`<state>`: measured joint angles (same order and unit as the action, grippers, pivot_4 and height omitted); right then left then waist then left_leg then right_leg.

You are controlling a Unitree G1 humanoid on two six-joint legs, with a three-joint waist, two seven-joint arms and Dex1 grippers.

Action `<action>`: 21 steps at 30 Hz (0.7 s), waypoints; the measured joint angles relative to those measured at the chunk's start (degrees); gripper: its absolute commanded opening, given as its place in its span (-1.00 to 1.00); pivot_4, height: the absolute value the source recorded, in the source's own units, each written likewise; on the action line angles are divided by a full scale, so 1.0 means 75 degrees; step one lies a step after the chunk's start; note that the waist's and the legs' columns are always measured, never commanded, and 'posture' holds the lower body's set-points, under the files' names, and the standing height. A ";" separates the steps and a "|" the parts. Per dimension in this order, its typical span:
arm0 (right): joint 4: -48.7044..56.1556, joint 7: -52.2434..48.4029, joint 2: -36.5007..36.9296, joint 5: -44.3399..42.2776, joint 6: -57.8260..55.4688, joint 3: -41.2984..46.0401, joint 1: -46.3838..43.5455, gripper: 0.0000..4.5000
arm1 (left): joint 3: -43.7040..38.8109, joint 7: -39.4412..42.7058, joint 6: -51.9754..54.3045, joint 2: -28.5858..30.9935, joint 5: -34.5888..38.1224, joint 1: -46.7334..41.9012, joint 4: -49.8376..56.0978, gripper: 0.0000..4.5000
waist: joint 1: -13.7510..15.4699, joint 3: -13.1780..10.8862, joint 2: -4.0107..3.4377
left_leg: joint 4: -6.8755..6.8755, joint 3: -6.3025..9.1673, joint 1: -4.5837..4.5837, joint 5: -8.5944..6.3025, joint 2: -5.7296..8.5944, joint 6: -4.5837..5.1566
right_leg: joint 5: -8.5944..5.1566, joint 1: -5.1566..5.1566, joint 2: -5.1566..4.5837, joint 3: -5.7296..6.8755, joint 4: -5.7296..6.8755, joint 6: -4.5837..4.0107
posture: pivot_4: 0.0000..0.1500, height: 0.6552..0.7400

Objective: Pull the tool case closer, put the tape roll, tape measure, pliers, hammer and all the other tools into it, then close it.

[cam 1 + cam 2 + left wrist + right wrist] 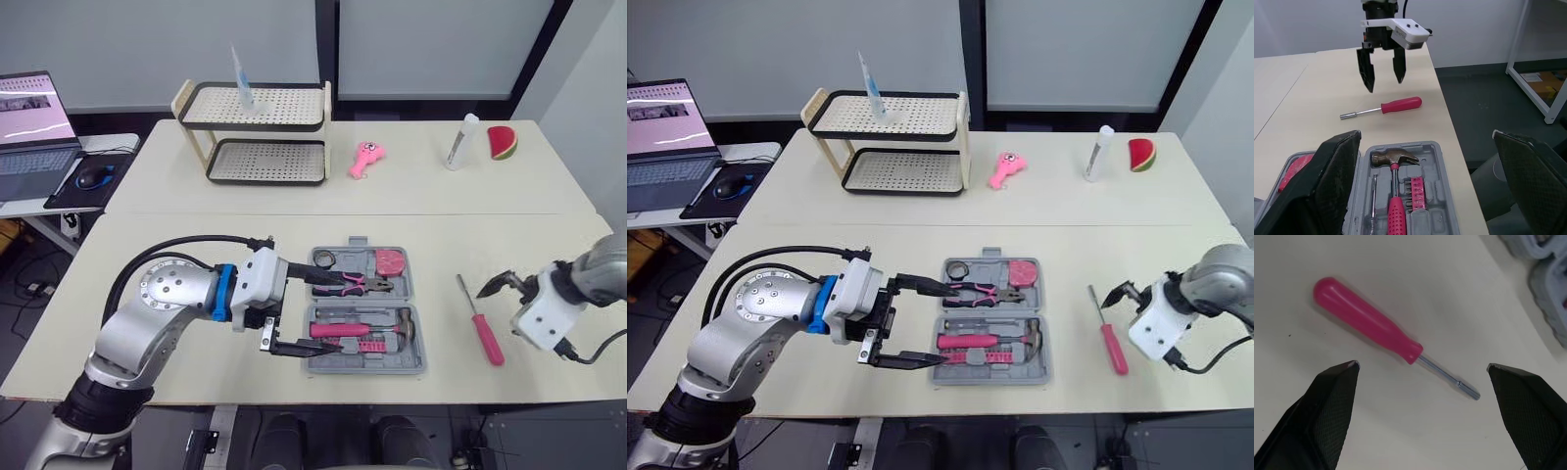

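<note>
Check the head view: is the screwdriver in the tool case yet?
No, the screwdriver lies on the table right of the tool case, below the open right tool.

L black two-finger end effector [338, 313] spread wide, reaching fwd w/ elbow bent; R black two-finger end effector [1384, 83] open, angled down.

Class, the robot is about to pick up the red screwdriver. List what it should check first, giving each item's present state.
1. Right gripper open: ok.
2. Screwdriver lies free, nothing touching it: ok.
3. Right gripper lined up over the screwdriver: not ok.
4. Tool case open: ok.
5. Empty slot for the screwdriver: cannot tell.
6. Left gripper clear of the case: not ok, its open fingers reach over the left side.
</note>
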<state>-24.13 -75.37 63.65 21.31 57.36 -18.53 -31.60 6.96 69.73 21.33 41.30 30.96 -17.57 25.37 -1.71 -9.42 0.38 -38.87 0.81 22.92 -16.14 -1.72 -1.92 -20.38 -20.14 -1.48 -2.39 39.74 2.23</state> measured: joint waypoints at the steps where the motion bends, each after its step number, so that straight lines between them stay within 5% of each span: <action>1: -0.0164 0.0134 -0.0048 0.0264 0.0270 -0.0191 -0.0126 0.98 | -0.0018 -0.0056 -0.0009 0.0011 -0.0013 0.0133 0.0005 1.00 | -0.0001 0.0000 -0.0001 | 0.0000 -0.0002 0.0000 0.0000 0.0001 0.0000 | 0.0000 -0.0002 0.0000 -0.0004 0.0000 0.0000 | 1.00 1.00; 13: -0.1236 0.2075 -0.1025 0.3229 0.1786 -0.1749 -0.1348 0.98 | -0.0402 -0.0706 0.0101 0.0230 -0.0044 0.1351 0.0692 1.00 | -0.0007 -0.0001 -0.0003 | 0.0001 0.0003 -0.0003 0.0006 0.0001 -0.0011 | -0.0001 -0.0009 -0.0001 -0.0006 0.0014 -0.0001 | 1.00 1.00; 21: -0.2053 0.3320 -0.1231 0.5006 0.1690 -0.2561 -0.2456 0.06 | -0.0412 -0.0937 0.0278 0.0236 0.0069 0.1365 0.0820 1.00 | -0.0016 -0.0001 -0.0002 | 0.0002 0.0003 -0.0004 0.0009 0.0001 -0.0016 | -0.0001 -0.0009 0.0000 -0.0005 0.0015 -0.0002 | 1.00 1.00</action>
<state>-39.53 -50.47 54.42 58.85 70.04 -37.74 -50.02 3.87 62.71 23.41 43.07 31.47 -7.33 31.52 -1.83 -9.42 0.37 -38.86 0.83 22.89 -16.07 -1.70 -2.04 -20.38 -20.21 -1.48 -2.43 39.85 2.21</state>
